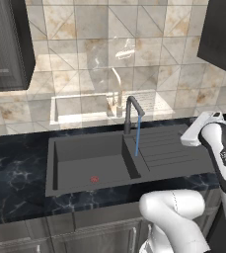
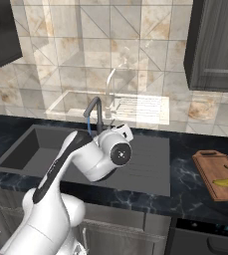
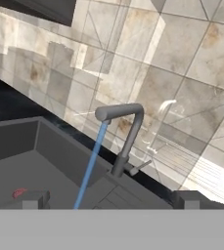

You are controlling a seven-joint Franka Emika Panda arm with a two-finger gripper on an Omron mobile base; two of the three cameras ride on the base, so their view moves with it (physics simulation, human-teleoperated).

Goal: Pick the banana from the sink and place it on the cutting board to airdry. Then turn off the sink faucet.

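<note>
Marbled tiles cover the wall behind a black counter [image 1: 16, 168], and the dark sink [image 1: 85, 163] is set into this counter. The jaws are held wide apart and nothing is between them; the two finger tips [image 3: 33, 199] are seen low in the hand view, well apart from each other. The gripper [image 3: 108, 202] is pointed at the sink faucet [image 3: 125, 139] and is not yet touching it. A small lever is seen at the base of the faucet, on the side toward the drainboard, and a thin blue water stream [image 3: 90, 163] is falling from the spout into the sink. Farther from the faucet, past the ribbed drainboard, the cutting board [image 2: 212, 167] is lying on the counter, and the banana [image 2: 226, 177] is resting on it. So the first part of the task is judged done, and only the closing of the water is left. From here the lever could be missed, because it is thin. If the open fingers are pushed against the stem or the spout instead, the spout may only be swung aside and the water would keep running.
</note>
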